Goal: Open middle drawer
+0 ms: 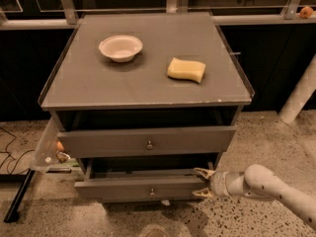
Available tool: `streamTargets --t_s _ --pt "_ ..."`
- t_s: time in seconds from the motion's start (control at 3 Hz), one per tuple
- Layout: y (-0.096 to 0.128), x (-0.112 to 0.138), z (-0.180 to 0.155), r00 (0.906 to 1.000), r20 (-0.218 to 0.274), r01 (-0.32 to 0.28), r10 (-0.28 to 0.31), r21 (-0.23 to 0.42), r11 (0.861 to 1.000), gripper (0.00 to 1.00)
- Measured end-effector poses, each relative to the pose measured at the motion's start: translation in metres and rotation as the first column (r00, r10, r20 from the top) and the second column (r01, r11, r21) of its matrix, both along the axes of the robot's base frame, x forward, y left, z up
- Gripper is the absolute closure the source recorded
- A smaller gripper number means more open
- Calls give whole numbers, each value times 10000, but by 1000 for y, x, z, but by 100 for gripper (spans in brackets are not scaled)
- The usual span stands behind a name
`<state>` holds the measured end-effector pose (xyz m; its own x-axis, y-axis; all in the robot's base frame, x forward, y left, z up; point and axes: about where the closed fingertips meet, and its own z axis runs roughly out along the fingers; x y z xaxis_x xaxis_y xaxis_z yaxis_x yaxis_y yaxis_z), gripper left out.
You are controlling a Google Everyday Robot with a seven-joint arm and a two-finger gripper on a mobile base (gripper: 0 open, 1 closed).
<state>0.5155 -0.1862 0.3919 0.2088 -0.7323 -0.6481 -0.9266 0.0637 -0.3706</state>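
Arm (279,190) cut off behind gripper (197,182) (beside middle drawer (128,187)).
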Motion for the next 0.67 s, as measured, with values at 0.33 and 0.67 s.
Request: streamTargets --t_s 0.33,0.67 --pt "0 1 8 10000 0 0 0 0 10000 72" --pt "0 1 11 10000 0 -1 1 0 10000 96"
